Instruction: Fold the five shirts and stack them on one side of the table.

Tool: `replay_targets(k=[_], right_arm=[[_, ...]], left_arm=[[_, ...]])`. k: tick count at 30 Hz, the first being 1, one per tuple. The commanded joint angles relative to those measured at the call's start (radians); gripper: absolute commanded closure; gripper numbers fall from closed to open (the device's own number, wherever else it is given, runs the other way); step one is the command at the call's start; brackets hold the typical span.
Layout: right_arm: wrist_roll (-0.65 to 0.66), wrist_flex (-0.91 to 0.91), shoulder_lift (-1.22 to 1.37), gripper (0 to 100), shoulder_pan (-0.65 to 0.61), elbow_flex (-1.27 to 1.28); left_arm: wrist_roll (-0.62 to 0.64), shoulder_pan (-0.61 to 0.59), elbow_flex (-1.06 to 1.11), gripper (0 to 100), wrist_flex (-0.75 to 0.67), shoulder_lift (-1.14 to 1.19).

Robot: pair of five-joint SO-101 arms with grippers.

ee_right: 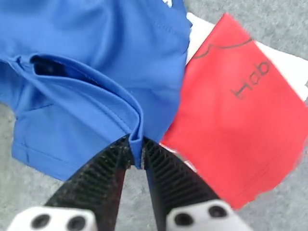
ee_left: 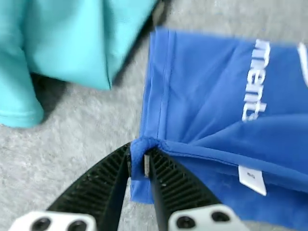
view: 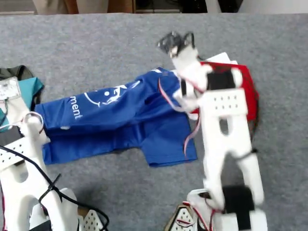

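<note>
Blue shirt point(view: 115, 120) lying half folded on the table point(view: 96, 48). Pinched at its hem corner by left gripper point(ee_left: 138, 166), at a fold on its opposite end by right gripper point(ee_right: 137, 151). Likely soft, light, slippery; best held by seams. Left wrist view adds teal shirt point(ee_left: 62, 43) beside its hem; right wrist view, red shirt point(ee_right: 231, 125) alongside.

Red shirt point(view: 249, 94) near the table's right edge sits mostly under the right arm point(view: 236, 134), and the white item point(view: 222, 57) beneath it shows just a corner (can't tell if it's a shirt). Teal shirt point(view: 32, 87) at the table's left edge is cut by the frame and partly behind the left arm point(view: 24, 159); dark cloth point(view: 14, 72) next to it, too little visible to identify. Blue shirt point(view: 115, 120): both ends covered by the arms.
</note>
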Motion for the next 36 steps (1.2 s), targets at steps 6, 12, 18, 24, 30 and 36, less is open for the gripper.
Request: replay_targets(k=[6, 12, 18, 24, 30, 36], right_arm=[[0.04, -0.193, -0.361, 99.8, 0.09, 0.46], [0.103, -0.149, -0.521, 99.8, 0.09, 0.631], [0.129, -0.135, -0.642, 99.8, 0.096, 0.773], [0.129, -0.184, -0.697, 99.8, 0.099, 0.869], [0.152, -0.186, -0.707, 99.8, 0.101, 0.889], [0.235, -0.186, -0.707, 99.7, 0.107, 0.934]], left_arm=[[-0.069, -0.012, 0.167, 98, -0.183, -0.018], [-0.064, -0.012, 0.161, 98, -0.196, -0.016], [-0.071, -0.037, 0.149, 98, -0.199, -0.016], [-0.158, -0.074, 0.172, 98, -0.216, -0.007], [-0.19, -0.064, 0.175, 98, -0.222, 0.11], [-0.21, -0.064, 0.144, 95, -0.245, 0.231]])
